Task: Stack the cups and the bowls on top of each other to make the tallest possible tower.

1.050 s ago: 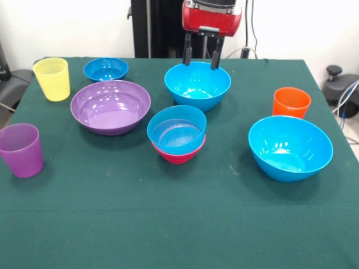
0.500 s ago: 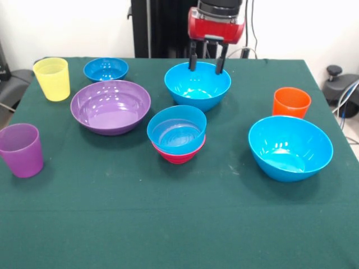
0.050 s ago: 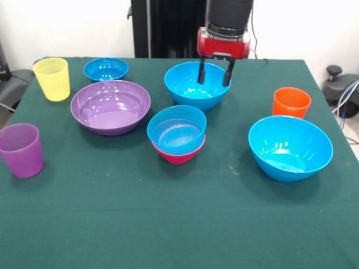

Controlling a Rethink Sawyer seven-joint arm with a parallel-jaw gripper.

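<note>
Bowl (image 3: 177,129) in bowl (image 3: 179,154) — table (image 3: 168,224) centre

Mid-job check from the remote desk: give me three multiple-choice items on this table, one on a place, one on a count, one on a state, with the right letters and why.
1. Where is the gripper?
A. at the rim of the blue bowl at the table's far middle
B. over the purple cup
C. beside the yellow cup

2. How many blue bowls are on the table?
A. two
B. four
C. six

3. What is the state of the magenta bowl?
A. upside down and alone
B. held in the gripper
C. upright with a blue bowl nested in it

Answers:
1 A, the open fingers straddle that bowl's rim on the side toward the orange cup.
2 B, counting the small far bowl, the far middle one, the nested one and the large bowl below the orange cup.
3 C, its red rim and lower side show beneath the blue bowl.
</note>
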